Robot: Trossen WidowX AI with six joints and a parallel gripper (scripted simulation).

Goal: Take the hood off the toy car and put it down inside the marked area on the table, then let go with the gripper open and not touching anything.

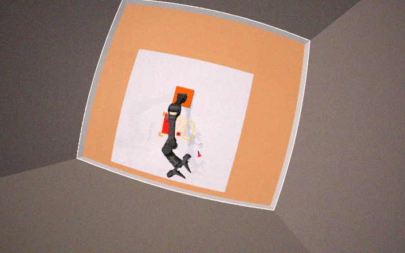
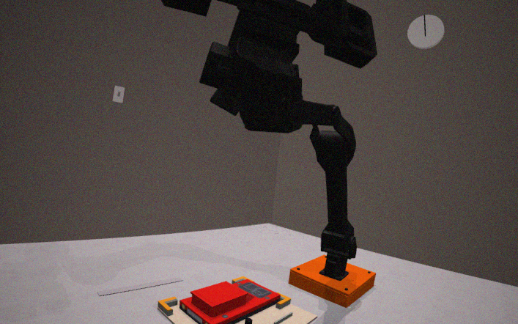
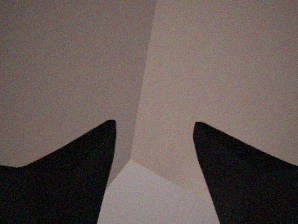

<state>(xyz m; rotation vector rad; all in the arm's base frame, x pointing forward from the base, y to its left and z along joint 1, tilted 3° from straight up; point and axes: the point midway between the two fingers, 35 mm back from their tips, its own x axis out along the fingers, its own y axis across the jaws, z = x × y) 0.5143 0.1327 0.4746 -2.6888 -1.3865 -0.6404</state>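
Note:
The red toy car (image 1: 166, 128) (image 2: 253, 302) sits at the left of a beige board. A raised red block (image 2: 218, 295) is on top of it, and a grey detailed patch (image 2: 255, 289) shows at its end near the arm base. I cannot tell for certain which part is the hood. The marked area, a thin yellow outline (image 1: 193, 131), lies on the table beside the board; no part lies in it. My gripper (image 1: 187, 175) (image 3: 155, 128) is open and empty, high up and well beyond the car, on the side away from the base. Its fingertips are out of the frame in the exterior view.
The beige board (image 1: 180, 121) (image 2: 301, 316) has orange corner brackets (image 1: 160, 134) (image 2: 167, 304). A small red piece (image 1: 178, 133) is on the board. A white round thing (image 1: 200, 145) and a red cone-like piece (image 1: 199, 154) are beyond the outline. The orange arm base (image 1: 179, 90) (image 2: 319, 293) stands behind.

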